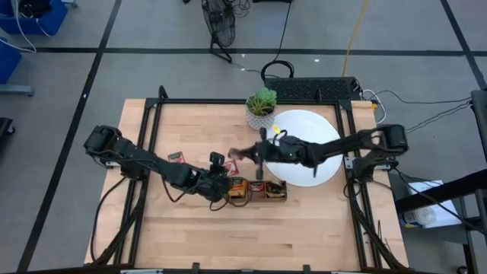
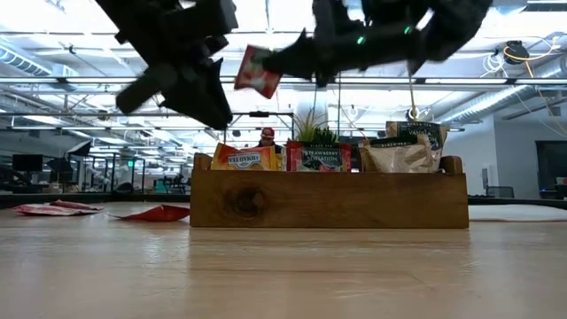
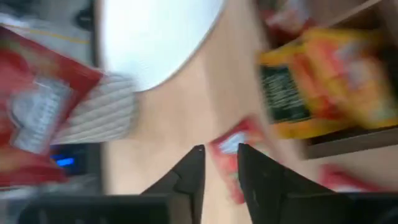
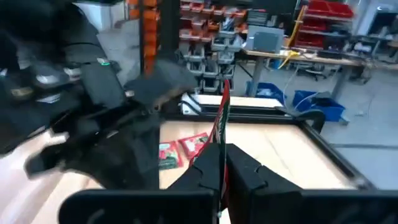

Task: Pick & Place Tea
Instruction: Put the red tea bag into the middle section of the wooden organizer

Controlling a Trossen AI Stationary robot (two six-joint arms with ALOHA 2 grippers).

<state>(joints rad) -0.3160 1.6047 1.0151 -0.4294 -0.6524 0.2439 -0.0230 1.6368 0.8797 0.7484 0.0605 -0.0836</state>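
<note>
Bright overhead glare in the low view; blurred left-wrist picture.

Clearance around the tray
Left gripper and right gripper crowd each other above the wooden tray; potted plant behind right gripper; bare tabletop open beyond the tray.

High view: straight down over whole desk. Low view: desk level, close in front of wooden tray, facing room. Wrist views ride each arm. High and low views share the tray.
</note>
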